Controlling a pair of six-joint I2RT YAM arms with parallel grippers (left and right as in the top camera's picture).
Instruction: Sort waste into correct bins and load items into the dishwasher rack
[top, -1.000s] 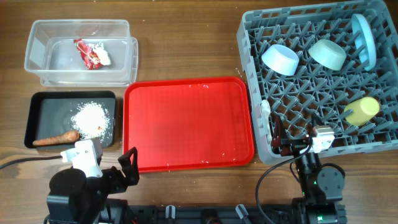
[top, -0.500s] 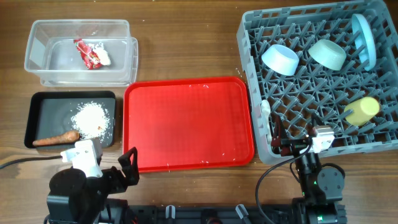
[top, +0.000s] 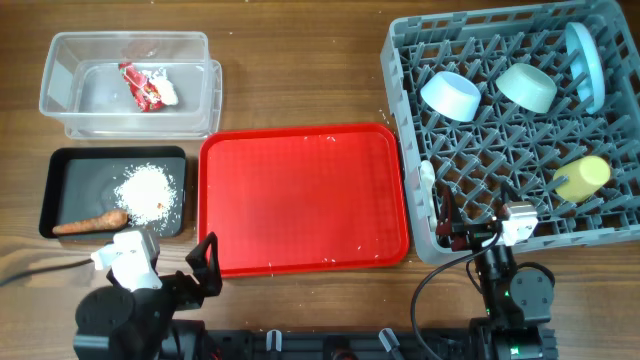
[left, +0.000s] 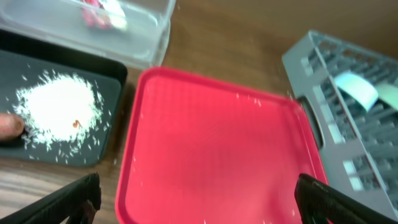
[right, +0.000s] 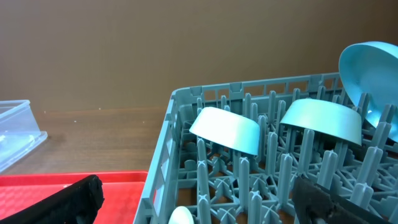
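1. Left gripper is seen over the near edge of the red tray, jaws spread wide, nothing held.
2. Right gripper is seen off the red tray's near-right corner, jaws spread wide, nothing held.
3. Clear tub is placed beyond the red tray's far-left corner; red wrapper is lying inside it.
4. Black tray is set just left of the red tray; rice is heaped in it, and carrot piece is laid along its near side, just beside the rice.
5. Grey rack is set just right of the red tray.
6. In the rack, whitish bowl and mint bowl are tipped on the far pegs, the whitish one nearer the red tray.
7. Blue plate is stood on edge at the rack corner farthest from the red tray; yellow cup is laid on its side nearer than the plate.
8. White spoon is seen at the rack edge closest to the red tray.
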